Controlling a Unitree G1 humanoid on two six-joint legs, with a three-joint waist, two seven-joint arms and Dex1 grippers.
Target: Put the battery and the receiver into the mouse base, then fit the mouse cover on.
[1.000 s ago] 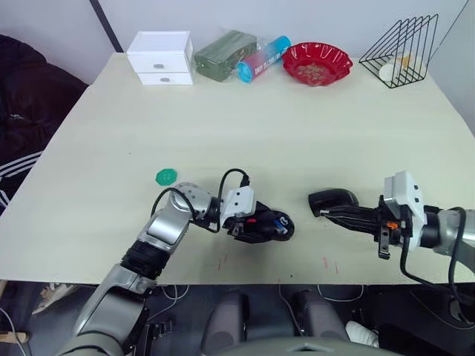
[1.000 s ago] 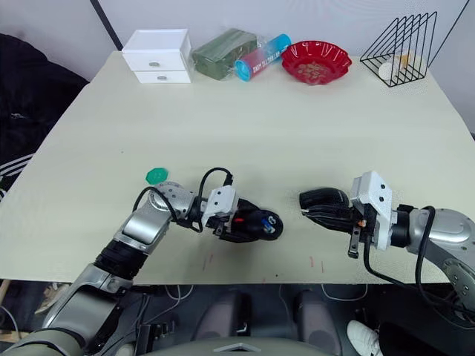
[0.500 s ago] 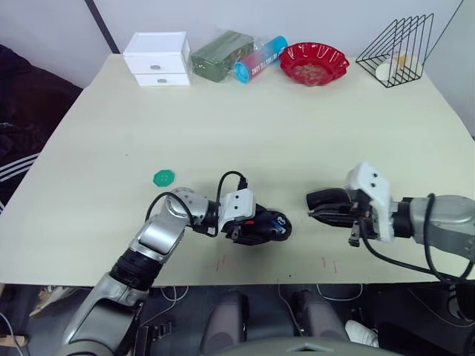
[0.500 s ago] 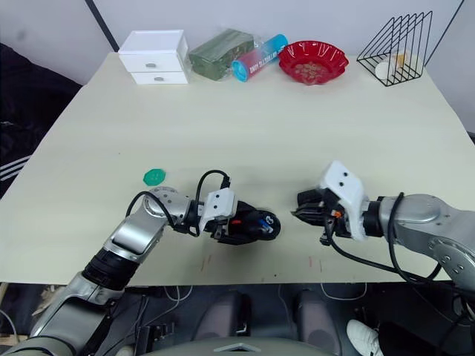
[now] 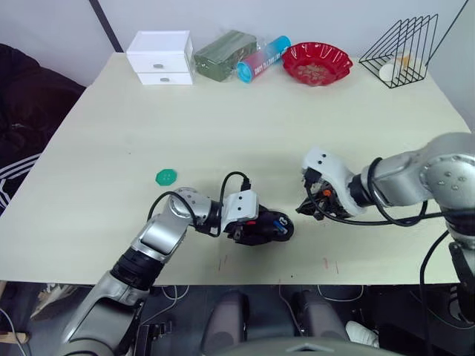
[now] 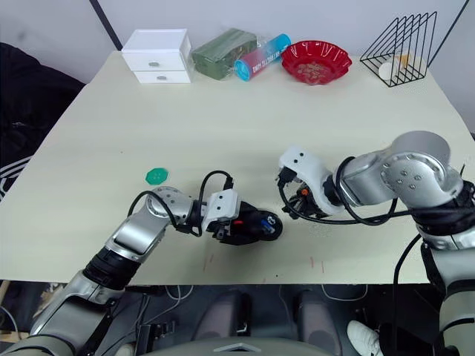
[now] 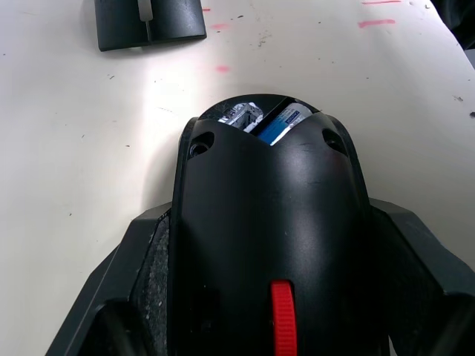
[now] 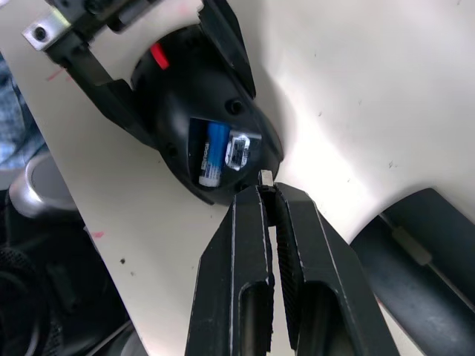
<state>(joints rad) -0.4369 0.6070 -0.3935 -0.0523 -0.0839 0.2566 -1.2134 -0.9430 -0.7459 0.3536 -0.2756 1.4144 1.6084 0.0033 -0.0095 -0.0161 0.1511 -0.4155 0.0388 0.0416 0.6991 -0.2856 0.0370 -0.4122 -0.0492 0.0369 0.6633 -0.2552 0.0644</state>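
Looking through my right wrist view, I see the mouse base [image 8: 204, 111] from above with its compartment open: a blue battery [image 8: 213, 152] lies in it beside a small silver label [image 8: 239, 152], detail the head views barely show. My right gripper [image 8: 269, 194] has its fingers nearly together, pinching a tiny metal piece at the tips, just beside the base's nose; I cannot tell what that piece is. The left wrist view shows the base's back with its red patch, held between the left gripper's [image 7: 271, 245] two fingers, which are clamped on its sides. It also shows the mouse cover [image 7: 151, 21] lying on the worktop [image 5: 223, 126] beyond the base. From the head views, the base sits near the front edge, with the right gripper close beside it on my right. A green disc [image 5: 165, 176] lies to the left. Along the far edge stand a white drawer box [image 5: 159, 57], a red bowl [image 5: 317, 62] and a wire rack [image 5: 401, 48].
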